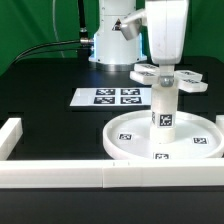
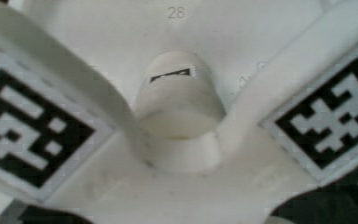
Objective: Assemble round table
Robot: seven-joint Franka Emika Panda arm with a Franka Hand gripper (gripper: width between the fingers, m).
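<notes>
The large rimmed disc (image 1: 125, 150) lies flat at the exterior view's lower right. The thick short cylinder (image 1: 163, 108) stands upright on the disc's centre hub. On top of the cylinder rests the flat cross-shaped piece (image 1: 147, 73), its arms tilted, lower on the right. My gripper (image 1: 165, 64) hangs straight down onto the middle of the cross, open, with its fingers beside the centre. The wrist view is filled by the cross-shaped piece (image 2: 176, 115), with tagged arms on both sides. My fingertips cannot be made out there.
The marker board (image 1: 112, 97) lies flat behind the disc, toward the exterior view's left. Long white wall bars run along the front (image 1: 60, 178) and the left edge (image 1: 10, 135). The robot's base (image 1: 108, 45) stands at the back.
</notes>
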